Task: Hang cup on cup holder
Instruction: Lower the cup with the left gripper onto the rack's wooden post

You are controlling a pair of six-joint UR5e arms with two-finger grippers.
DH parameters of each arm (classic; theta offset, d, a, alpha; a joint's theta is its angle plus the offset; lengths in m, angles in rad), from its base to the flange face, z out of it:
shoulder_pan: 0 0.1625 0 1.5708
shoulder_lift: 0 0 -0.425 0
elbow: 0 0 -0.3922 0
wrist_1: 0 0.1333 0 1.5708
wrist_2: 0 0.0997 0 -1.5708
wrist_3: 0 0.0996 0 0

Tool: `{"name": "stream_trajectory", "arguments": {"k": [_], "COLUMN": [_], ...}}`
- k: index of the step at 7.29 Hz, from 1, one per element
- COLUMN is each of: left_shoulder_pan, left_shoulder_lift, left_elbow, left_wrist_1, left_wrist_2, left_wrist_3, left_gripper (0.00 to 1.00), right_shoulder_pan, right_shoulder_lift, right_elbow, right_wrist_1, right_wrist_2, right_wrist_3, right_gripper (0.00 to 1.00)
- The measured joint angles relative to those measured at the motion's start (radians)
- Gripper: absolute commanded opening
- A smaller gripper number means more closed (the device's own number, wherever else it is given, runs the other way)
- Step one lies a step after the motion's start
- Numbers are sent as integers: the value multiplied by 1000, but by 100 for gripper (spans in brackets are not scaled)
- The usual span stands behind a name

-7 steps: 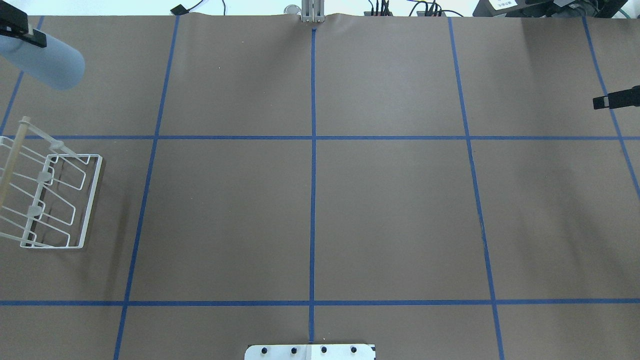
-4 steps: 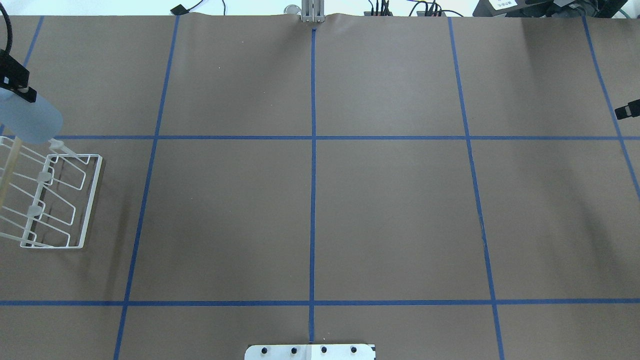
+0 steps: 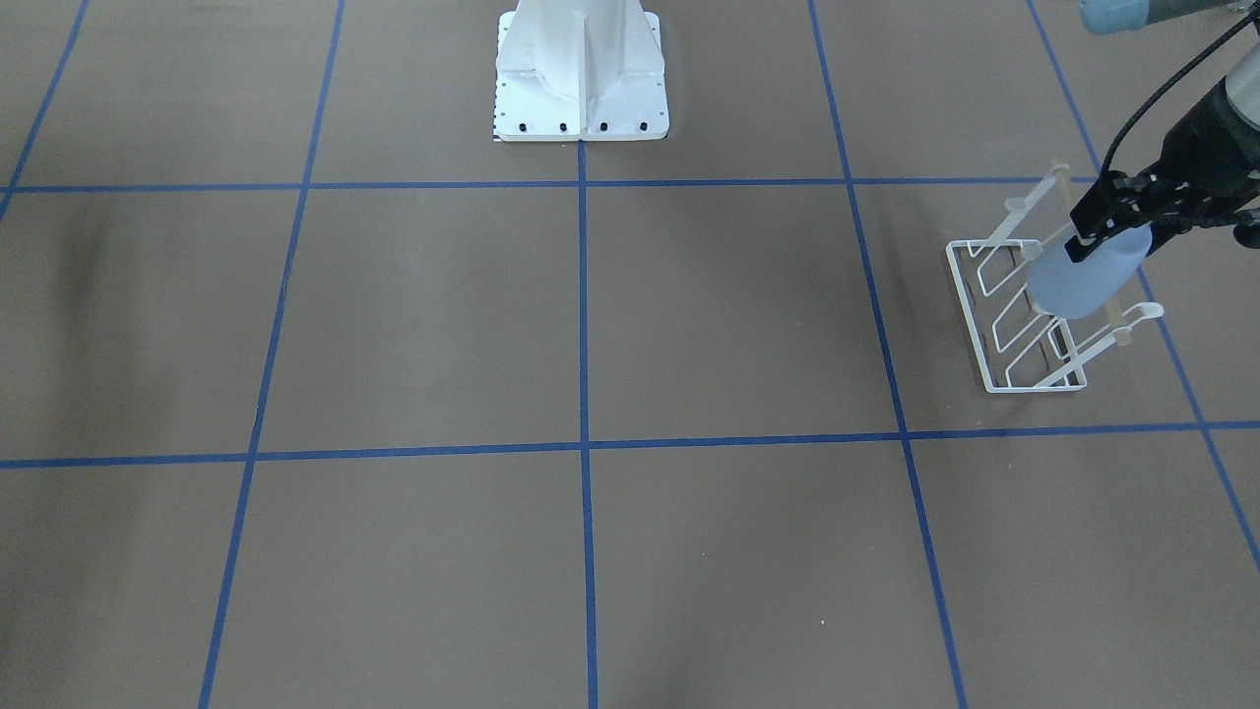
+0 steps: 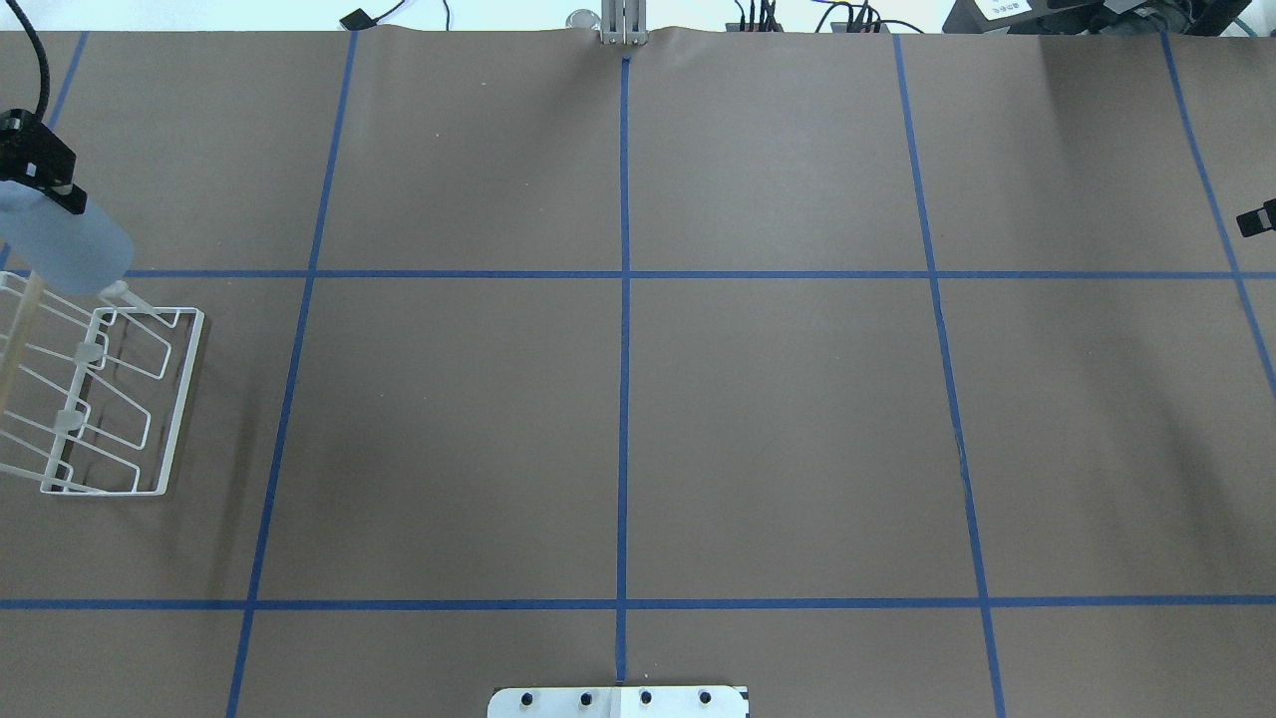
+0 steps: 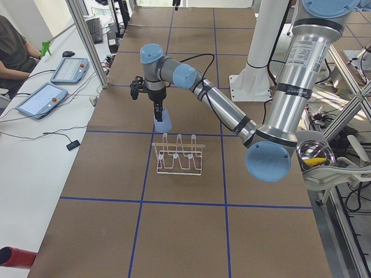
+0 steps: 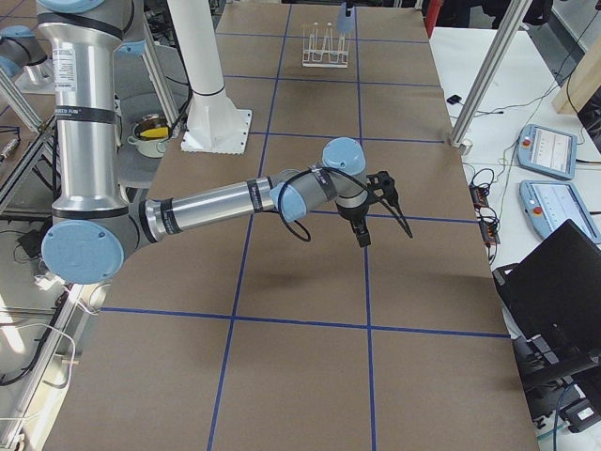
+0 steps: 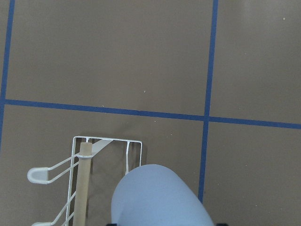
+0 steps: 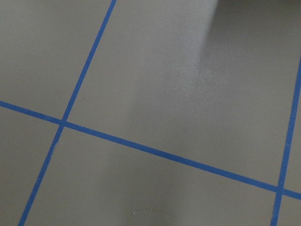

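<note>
Blue cup [image 4: 70, 249], clamped in the left end effector [image 4: 55, 191], overlaps the cup holder [image 4: 181, 399] overhead; side-on it hangs above.

Note the light blue tapered plastic tumbler [image 4: 70, 249], held clear of the table and vertical, its lower end over one end of the white wire rack with a tan wooden bar [image 4: 184, 399]. The rack stands base-flat at your table's left edge, its prongs slanting upward.
</note>
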Motion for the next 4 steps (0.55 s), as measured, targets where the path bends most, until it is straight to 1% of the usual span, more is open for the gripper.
{"name": "stream_trajectory", "arguments": {"k": [4], "left_shoulder_pan": [13], "left_shoulder_lift": [9], "left_elbow": [17], "left_wrist_1": [-16], "left_wrist_2": [-1], "left_wrist_3": [3], "left_gripper": [0], "right_shoulder_pan": [0], "right_shoulder_lift": [1], "right_elbow": [1], "right_wrist_1": [1], "right_wrist_2": [-6], "right_wrist_3": [2], "right_gripper": [100]}}
